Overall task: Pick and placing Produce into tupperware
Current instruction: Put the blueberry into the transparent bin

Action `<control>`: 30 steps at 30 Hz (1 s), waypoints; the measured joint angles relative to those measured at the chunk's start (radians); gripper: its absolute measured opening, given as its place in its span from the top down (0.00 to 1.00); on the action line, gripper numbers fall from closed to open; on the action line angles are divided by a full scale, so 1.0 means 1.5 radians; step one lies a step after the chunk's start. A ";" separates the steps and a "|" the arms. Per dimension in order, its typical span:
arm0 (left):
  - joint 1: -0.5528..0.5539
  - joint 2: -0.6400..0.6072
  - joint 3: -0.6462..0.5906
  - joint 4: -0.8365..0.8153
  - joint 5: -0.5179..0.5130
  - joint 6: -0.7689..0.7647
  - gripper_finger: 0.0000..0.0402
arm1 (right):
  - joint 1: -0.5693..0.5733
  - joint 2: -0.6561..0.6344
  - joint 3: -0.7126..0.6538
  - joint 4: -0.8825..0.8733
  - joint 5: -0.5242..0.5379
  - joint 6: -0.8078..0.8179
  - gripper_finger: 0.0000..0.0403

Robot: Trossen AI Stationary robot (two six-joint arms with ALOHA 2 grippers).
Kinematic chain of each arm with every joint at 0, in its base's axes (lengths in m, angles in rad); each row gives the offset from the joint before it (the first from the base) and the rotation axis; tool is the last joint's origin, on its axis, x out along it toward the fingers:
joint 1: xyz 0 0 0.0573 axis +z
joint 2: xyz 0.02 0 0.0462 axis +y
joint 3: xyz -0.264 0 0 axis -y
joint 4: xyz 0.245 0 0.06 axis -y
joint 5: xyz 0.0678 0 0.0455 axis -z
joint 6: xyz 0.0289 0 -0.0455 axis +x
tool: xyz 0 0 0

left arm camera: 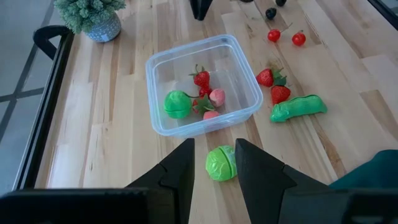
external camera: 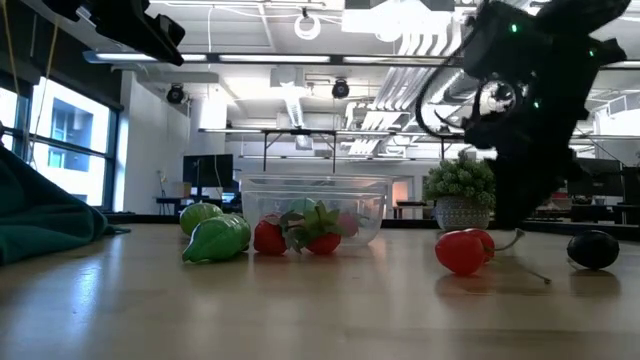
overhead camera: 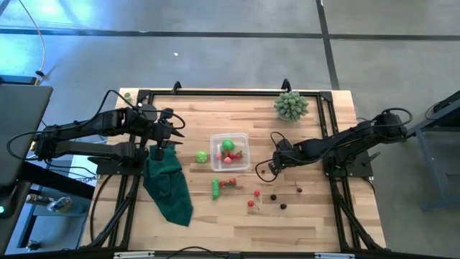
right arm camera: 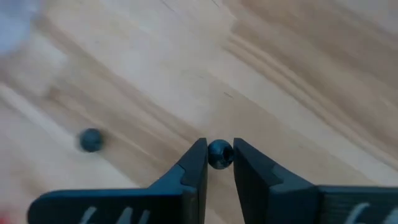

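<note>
Berry [right arm camera: 219, 154], small, dark and round, sits right between your right gripper's [right arm camera: 219, 163] fingertips, which have closed on it from either side, low at the table just right of the tupperware [overhead camera: 243, 137]. It has no long axis to worry about (a ball grips the same any way). From here the container lies to the gripper's left, near, so you'd lift and carry that way. Your left gripper [left arm camera: 213, 163] waits beyond the container's far side, fingers part open above a green vegetable [left arm camera: 220, 163], holding nothing.
</note>
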 joint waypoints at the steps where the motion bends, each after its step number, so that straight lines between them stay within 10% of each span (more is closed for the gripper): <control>1: 0.000 0.000 0.000 0.000 0.000 0.000 0.74 | 0.000 -0.005 0.012 -0.010 0.005 -0.008 0.88; 15: 0.000 0.000 0.000 0.000 0.000 0.000 0.74 | -0.052 -0.020 0.334 -0.025 0.099 -0.326 0.88; 30: 0.000 0.000 0.000 0.000 0.000 0.000 0.74 | -0.149 0.309 0.593 -0.140 -0.105 -0.434 0.88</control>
